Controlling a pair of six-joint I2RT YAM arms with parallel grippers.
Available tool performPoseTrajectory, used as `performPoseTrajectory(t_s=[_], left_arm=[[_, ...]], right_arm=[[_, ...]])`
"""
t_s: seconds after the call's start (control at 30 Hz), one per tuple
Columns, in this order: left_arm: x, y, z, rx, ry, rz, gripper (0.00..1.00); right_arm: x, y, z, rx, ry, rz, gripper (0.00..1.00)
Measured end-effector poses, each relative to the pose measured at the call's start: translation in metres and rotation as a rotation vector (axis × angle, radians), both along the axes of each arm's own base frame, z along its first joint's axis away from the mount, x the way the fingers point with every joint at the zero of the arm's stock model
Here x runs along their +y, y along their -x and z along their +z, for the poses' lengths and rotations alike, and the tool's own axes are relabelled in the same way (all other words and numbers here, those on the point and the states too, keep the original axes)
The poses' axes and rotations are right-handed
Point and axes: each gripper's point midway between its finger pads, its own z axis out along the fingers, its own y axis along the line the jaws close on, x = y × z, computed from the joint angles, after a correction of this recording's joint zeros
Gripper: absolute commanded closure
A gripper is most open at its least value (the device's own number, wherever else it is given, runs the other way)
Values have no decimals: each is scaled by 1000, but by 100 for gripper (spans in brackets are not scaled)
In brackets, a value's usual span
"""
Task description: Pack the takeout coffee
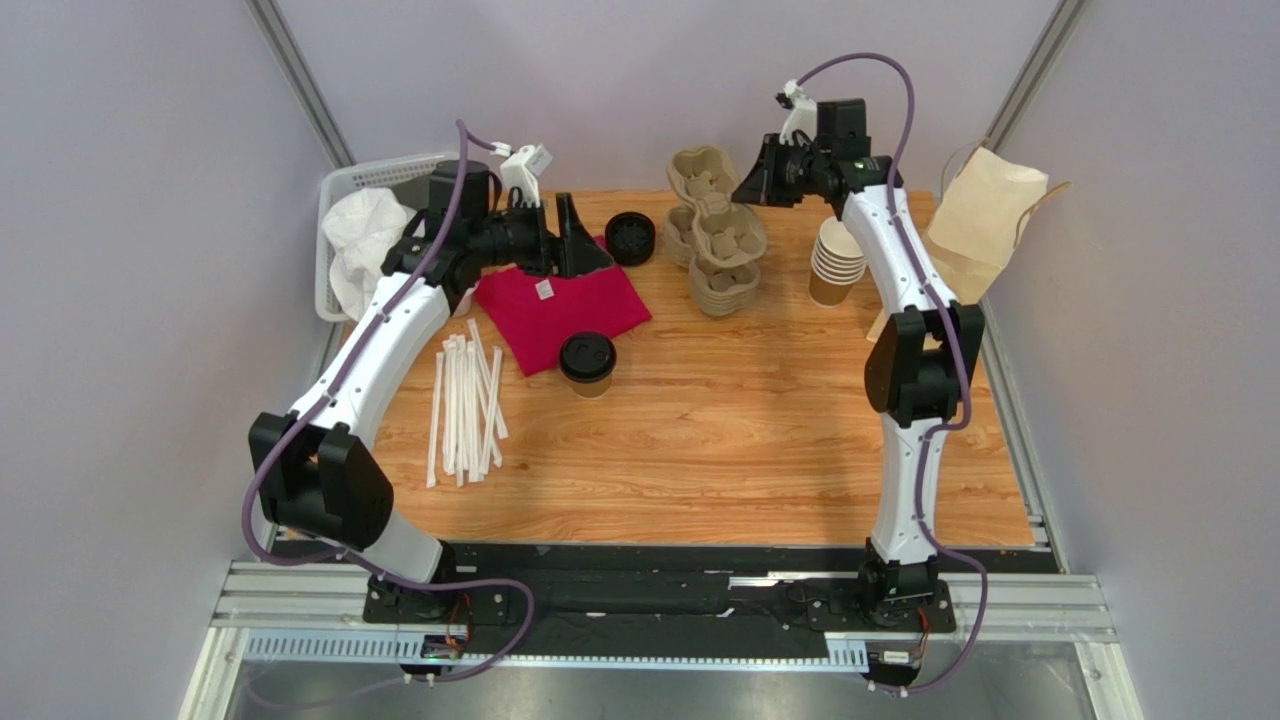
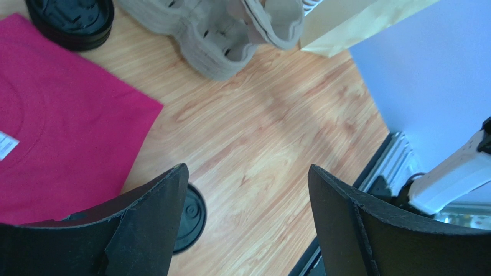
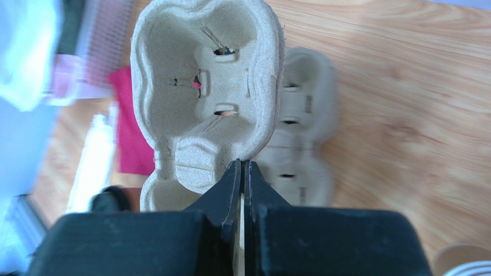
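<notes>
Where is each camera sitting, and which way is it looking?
Top view: up high behind the arms, looking down on the table; both whole arms show.
Left wrist: on the left arm, looking down past the open left gripper at the red cloth and the takeout coffee.
Right wrist: on the right arm, looking down past the right gripper, shut on a cup carrier.
Shared: the top and left wrist views both show the red cloth and the takeout coffee.

White links (image 1: 376, 353), black joints (image 1: 323, 483), looping purple cables (image 1: 911, 113) — left end effector (image 2: 248, 169) matte black.
</notes>
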Motion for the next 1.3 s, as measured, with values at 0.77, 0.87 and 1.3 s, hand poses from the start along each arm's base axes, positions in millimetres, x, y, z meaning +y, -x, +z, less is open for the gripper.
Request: performPoseTrajectory(t_s=[0.77,0.87,1.3], left_arm=[[-68,-41,36,8,263,32,39],[-77,-40,34,17,263,27,41],[-92,-41,20,82,275,44,46]], right_arm=[[29,84,39,170,-353,120,100],[30,92,42,180,-369,125,100],[38,109,55,160,-397,152,100]])
